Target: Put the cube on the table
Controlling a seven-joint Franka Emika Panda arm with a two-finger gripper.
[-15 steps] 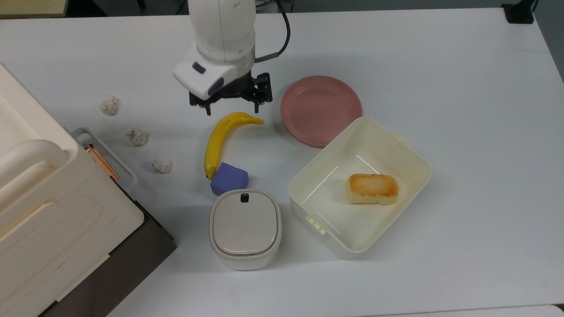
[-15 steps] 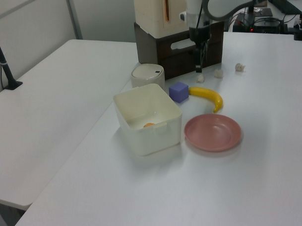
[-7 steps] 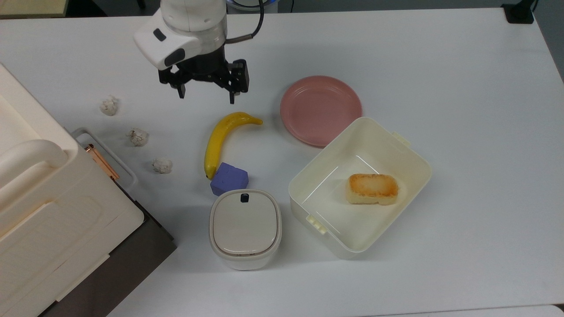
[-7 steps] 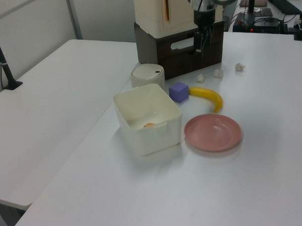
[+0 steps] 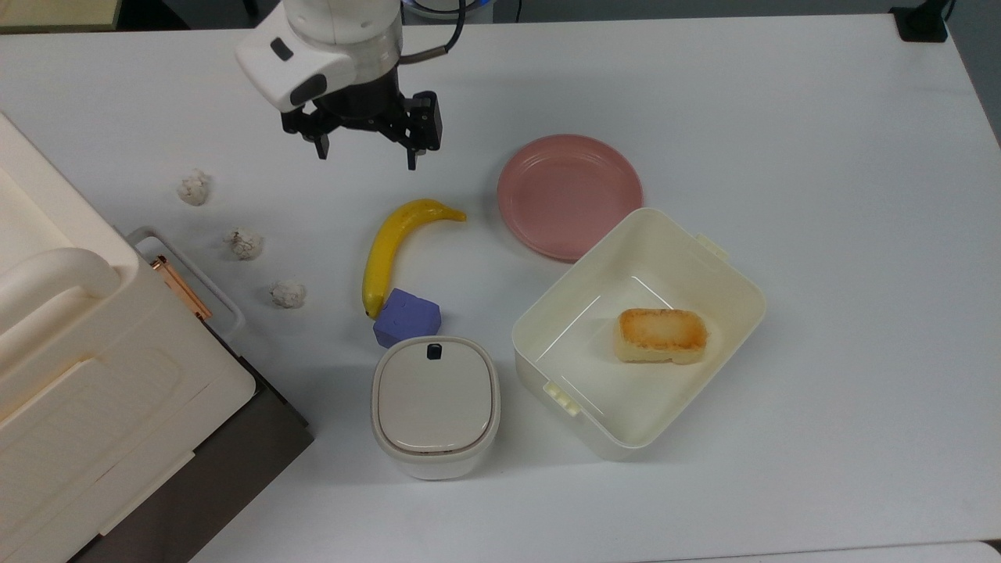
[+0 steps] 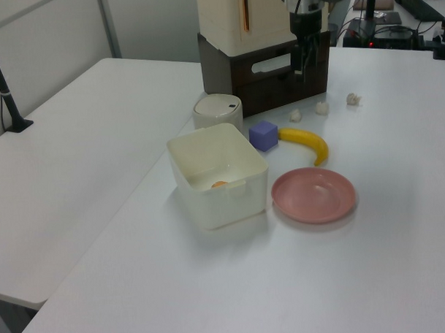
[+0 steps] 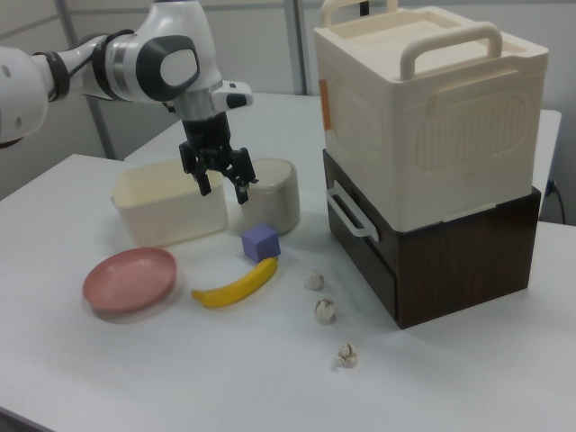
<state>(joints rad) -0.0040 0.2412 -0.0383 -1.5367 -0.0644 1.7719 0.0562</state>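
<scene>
White tabletop [image 5: 821, 156], seen from above and from both sides. At the top view's left stands a cream case [image 7: 423, 99] stacked on a dark drawer unit [image 7: 432, 252]. An open cream box [image 5: 637, 336] holds a toasted bread piece [image 5: 662, 335]; a lidded pot [image 5: 435, 405] sits beside it, and a pink plate [image 5: 569, 194] lies bare. A banana [image 5: 395, 246] lies between pot and gripper [image 5: 364, 160], which hangs raised above the tabletop with fingers spread and nothing between them. The cube [image 5: 407, 317] rests on the tabletop, touching or nearly touching the banana's tip and just beside the pot. Three crumpled white balls [image 5: 244, 243] lie near the drawer unit. Judged from this layout, the task appears met. Risk: any low sweep of the arm could knock the banana, which would push the cube against the pot.
</scene>
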